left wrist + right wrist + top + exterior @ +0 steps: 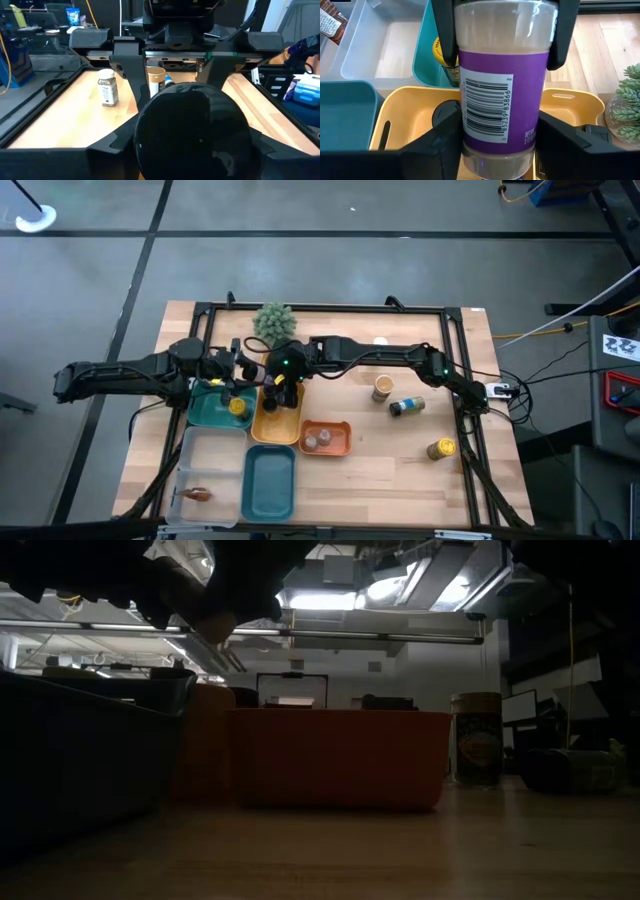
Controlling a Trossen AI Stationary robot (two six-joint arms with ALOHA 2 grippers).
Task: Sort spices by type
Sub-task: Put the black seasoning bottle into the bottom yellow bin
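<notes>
- the right gripper is over the yellow tray near the middle of the table, its two fingers clamped on a purple-label jar with a barcode and pale contents.
- in the right wrist view the jar hangs above the yellow tray's open inside, with a yellow-capped jar in the teal tray just beyond.
- the left gripper is beside it over that teal tray; a round dark object fills the space between its fingers in the left wrist view, but whether they grip it cannot be told.
- the orange tray holds two small jars, touching or nearly so.
- on the bare wood to the right are a tan-lidded jar upright, a dark-capped bottle lying on its side, and a yellow-capped bottle nearer the front edge, each apart from the others.
- a brown packet lies in the clear tray at front left.
- a second teal tray sits beside the clear one.
- the green plant stands at the back.
</notes>
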